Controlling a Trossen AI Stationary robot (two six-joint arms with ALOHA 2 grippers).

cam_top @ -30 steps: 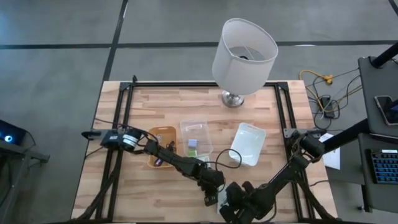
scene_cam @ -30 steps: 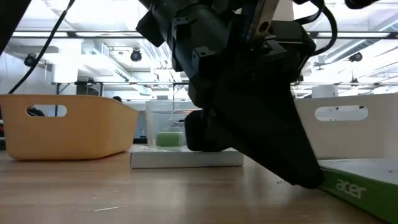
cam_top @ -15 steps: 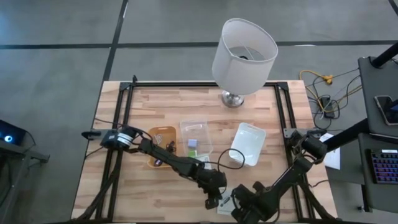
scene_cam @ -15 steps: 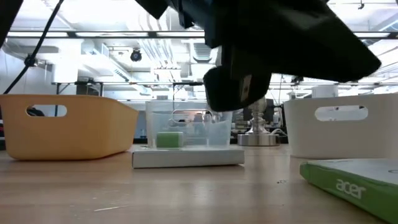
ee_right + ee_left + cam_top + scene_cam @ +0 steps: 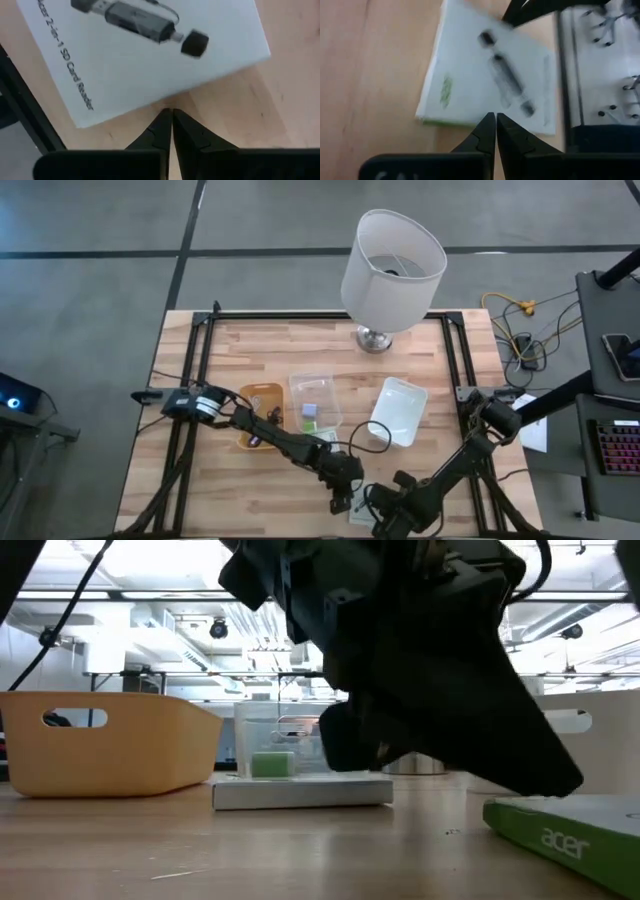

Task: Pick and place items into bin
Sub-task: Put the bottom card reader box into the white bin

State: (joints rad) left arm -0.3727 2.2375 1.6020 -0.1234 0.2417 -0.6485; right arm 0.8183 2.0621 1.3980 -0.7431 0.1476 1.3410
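You see grey concrete floor (image 5: pixel 90 240) around butcher-block table (image 5: pixel 250 345), dark seam lines crossing it. Big white lamp (image 5: pixel 392 258) stands at table's far edge. Yellow cable (image 5: pixel 510 307) lies on floor right of table. Low view gives you ceiling with bright strip lights (image 5: pixel 120 580).

A big white lamp (image 5: pixel 393 258) stands at the far edge of the wooden desk (image 5: pixel 250 490), its chrome base (image 5: pixel 375 338) resting on the planks. A black metal frame (image 5: pixel 196 340) runs along the desk's sides. The floor (image 5: pixel 90 290) around is grey concrete, crossed by dark seams. Off the desk's right side, a yellow cable (image 5: pixel 512 307) lies coiled on the floor beside a dark stand that carries a keyboard (image 5: pixel 612 448). In the low view, a ceiling with white pipes and lamps (image 5: pixel 150 615) spreads across the room beyond.
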